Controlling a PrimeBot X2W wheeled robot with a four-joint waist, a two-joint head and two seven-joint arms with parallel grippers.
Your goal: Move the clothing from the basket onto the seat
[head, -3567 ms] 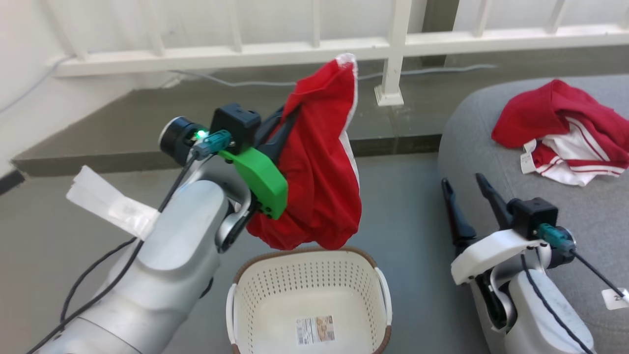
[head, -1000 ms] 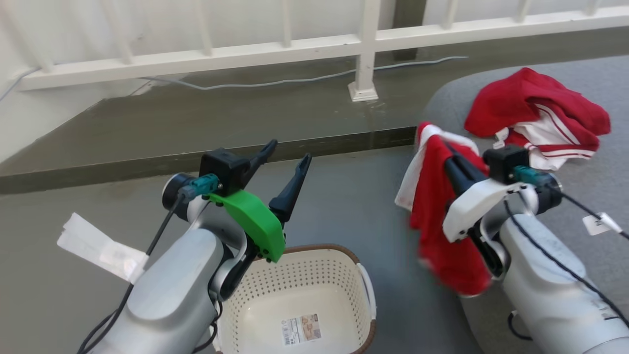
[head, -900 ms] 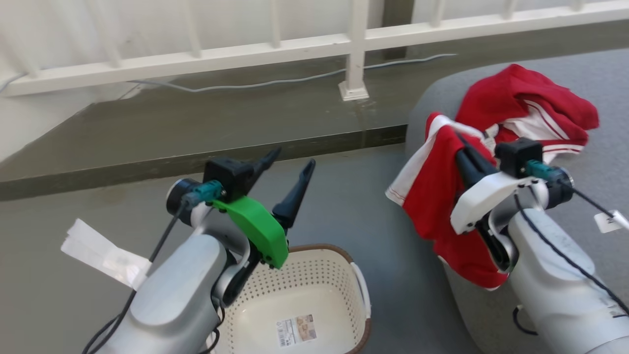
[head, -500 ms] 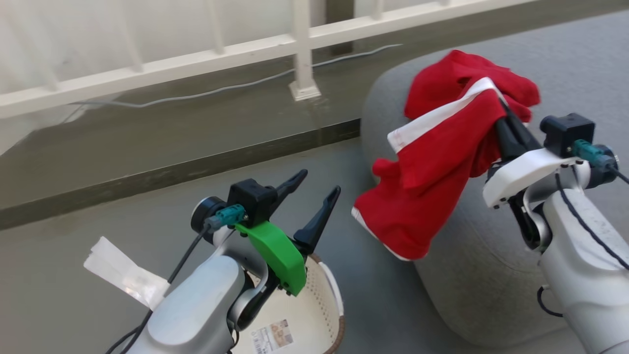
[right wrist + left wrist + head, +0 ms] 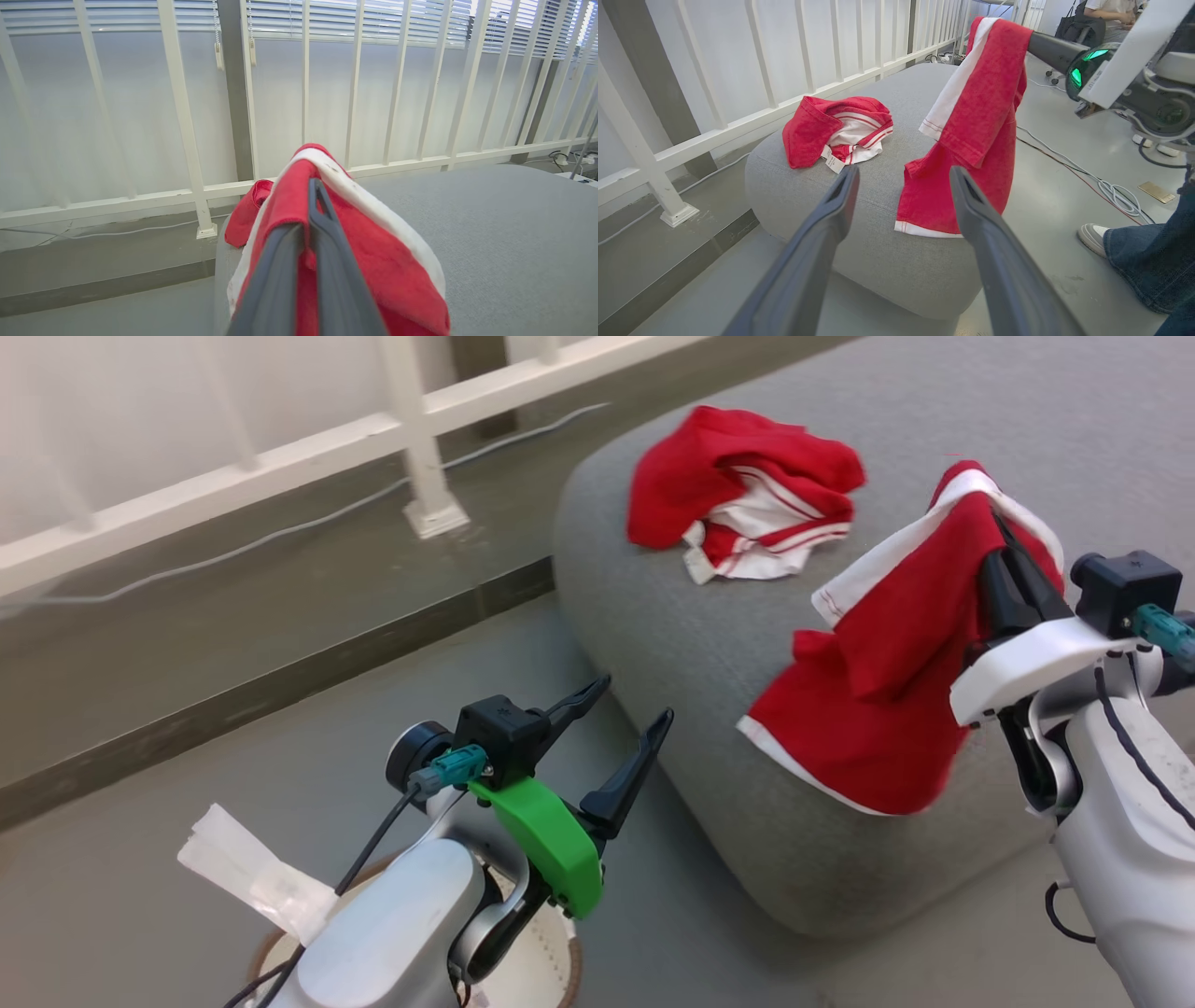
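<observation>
My right gripper (image 5: 1004,537) is shut on a red garment with white trim (image 5: 887,681), which hangs from its fingers over the front part of the grey seat (image 5: 709,644). The wrist view shows that garment (image 5: 373,261) draped over the closed fingers (image 5: 327,261). A second red-and-white garment (image 5: 742,490) lies crumpled on the seat's far left corner, also seen as a heap (image 5: 836,130). My left gripper (image 5: 621,723) stands open and holds nothing, left of the seat. Only a bit of the basket's rim (image 5: 565,980) peeks out under my left arm.
A white railing (image 5: 411,420) with a post and a grey cable runs along the raised ledge behind. A person's shoe and jeans leg (image 5: 1134,242) stand right of the seat, near floor cables (image 5: 1106,186). A white tag (image 5: 252,877) hangs off my left arm.
The head view has swung right, sliding the basket almost out of sight. My right gripper has carried the hanging garment from beside the seat to above its front part. The left gripper has opened.
</observation>
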